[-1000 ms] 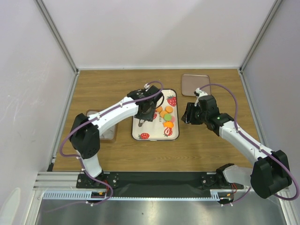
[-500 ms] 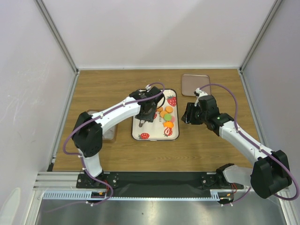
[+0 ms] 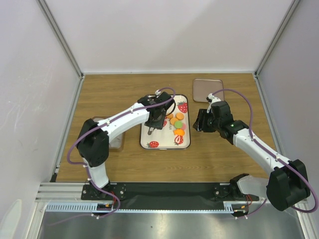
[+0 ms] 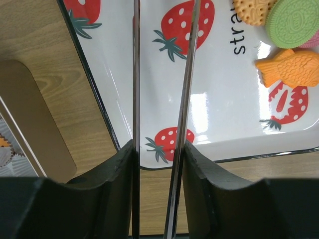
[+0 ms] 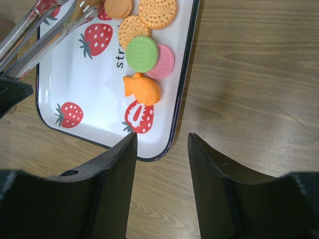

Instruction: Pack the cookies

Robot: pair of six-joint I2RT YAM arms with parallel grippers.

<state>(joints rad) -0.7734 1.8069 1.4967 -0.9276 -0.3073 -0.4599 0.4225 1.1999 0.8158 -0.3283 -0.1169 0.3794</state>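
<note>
Several cookies (image 3: pixel 177 125) lie on the right half of a white strawberry-print tray (image 3: pixel 164 142). My left gripper (image 3: pixel 155 122) hangs over the tray's middle, shut on metal tongs (image 4: pixel 135 74) whose two blades run forward between its jaws. In the right wrist view the tongs (image 5: pixel 40 35) reach a round orange cookie (image 5: pixel 118 7) at the tray's far side; I cannot tell whether they pinch it. Close by lie tan biscuits (image 5: pixel 157 11), a green cookie (image 5: pixel 141 52), a pink one (image 5: pixel 163 61) and an orange fish-shaped one (image 5: pixel 142 88). My right gripper (image 3: pixel 198 122) hovers open beside the tray's right edge.
A brown box (image 3: pixel 113 138) with paper liners (image 4: pixel 5 149) stands left of the tray, partly under my left arm. A brownish lid (image 3: pixel 208 89) lies at the back right. White walls enclose the wooden table (image 3: pixel 224 159).
My left arm has barely moved over the tray, tongs still in its jaws. The right arm has not moved.
</note>
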